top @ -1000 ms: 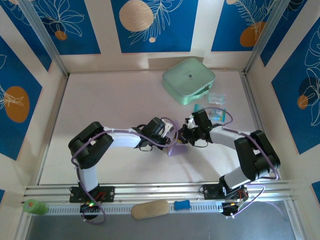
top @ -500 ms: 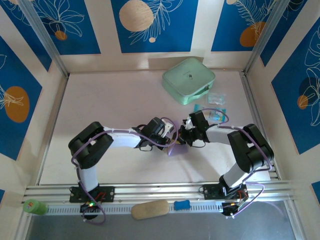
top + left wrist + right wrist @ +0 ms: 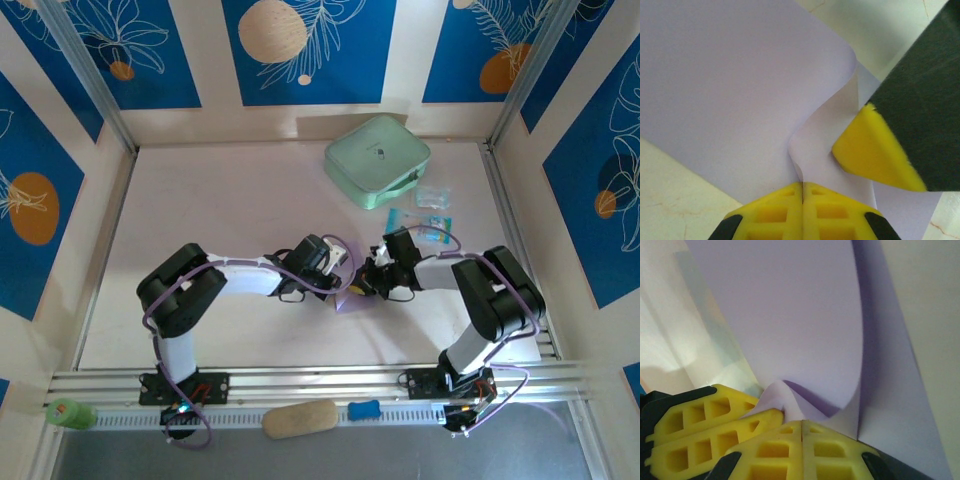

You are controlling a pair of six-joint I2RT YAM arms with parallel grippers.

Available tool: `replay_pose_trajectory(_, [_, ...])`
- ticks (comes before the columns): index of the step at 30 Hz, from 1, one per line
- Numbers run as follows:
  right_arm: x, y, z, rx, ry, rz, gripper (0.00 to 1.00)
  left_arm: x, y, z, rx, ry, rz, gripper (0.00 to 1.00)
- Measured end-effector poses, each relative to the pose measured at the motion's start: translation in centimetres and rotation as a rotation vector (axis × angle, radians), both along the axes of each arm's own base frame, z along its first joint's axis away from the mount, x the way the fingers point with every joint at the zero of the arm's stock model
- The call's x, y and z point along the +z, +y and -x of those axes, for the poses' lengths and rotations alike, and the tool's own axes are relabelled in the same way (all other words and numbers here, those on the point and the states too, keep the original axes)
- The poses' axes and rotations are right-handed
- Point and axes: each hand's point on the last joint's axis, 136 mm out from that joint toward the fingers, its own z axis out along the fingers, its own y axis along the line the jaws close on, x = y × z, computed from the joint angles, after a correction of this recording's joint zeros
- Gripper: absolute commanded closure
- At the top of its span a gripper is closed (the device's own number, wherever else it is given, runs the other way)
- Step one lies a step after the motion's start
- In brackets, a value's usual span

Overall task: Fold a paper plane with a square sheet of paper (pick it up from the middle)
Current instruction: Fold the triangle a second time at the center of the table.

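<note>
Left end effector [image 3: 338,277] is clamped fully closed on a buckled fold of the square sheet of paper [image 3: 352,300]. The rest of the sheet fans out flat ahead of it, over the tabletop [image 3: 220,200] near the front middle. Right end effector [image 3: 371,283] sits just beside it, nearly tip to tip, and is shut with nothing in it, its tips against the same sheet, with the paper curling up and away from it. Mint-green case [image 3: 377,160] is well apart at back right.

Left tool [image 3: 802,186], right tool [image 3: 801,423] clamped closed, close together.
</note>
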Motion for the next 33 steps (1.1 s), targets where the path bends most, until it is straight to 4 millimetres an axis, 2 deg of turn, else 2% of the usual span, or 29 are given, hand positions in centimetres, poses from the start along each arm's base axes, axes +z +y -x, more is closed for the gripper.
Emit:
replay_pose_trajectory(7, [2.2,-0.1,-2.2,-0.013,-0.068,0.01,1.0,0.0,0.1,0.0,0.001,0.003,0.0,1.0])
replay_pose_trajectory(10, [1.6,-0.5,-2.9,-0.026,-0.064,0.035,1.0,0.0,0.1,-0.1,0.001,0.003,0.0,1.0])
replay_pose_trajectory(14, [-0.7,-1.2,-2.2,-0.038,-0.008,0.08,1.0,0.0,0.1,-0.1,0.002,0.004,0.0,1.0])
replay_pose_trajectory(23, [-0.4,-1.7,-2.3,-0.046,-0.006,0.077,1.0,0.0,0.1,-0.1,0.002,0.004,-0.001,1.0])
replay_pose_trajectory(29, [0.7,-2.6,-3.5,-0.056,-0.056,0.072,1.0,0.0,0.1,-0.1,0.002,0.004,-0.001,1.0])
replay_pose_trajectory(33, [-0.1,-3.0,-3.6,-0.063,-0.045,0.085,1.0,0.0,0.1,-0.1,0.002,0.004,-0.001,1.0])
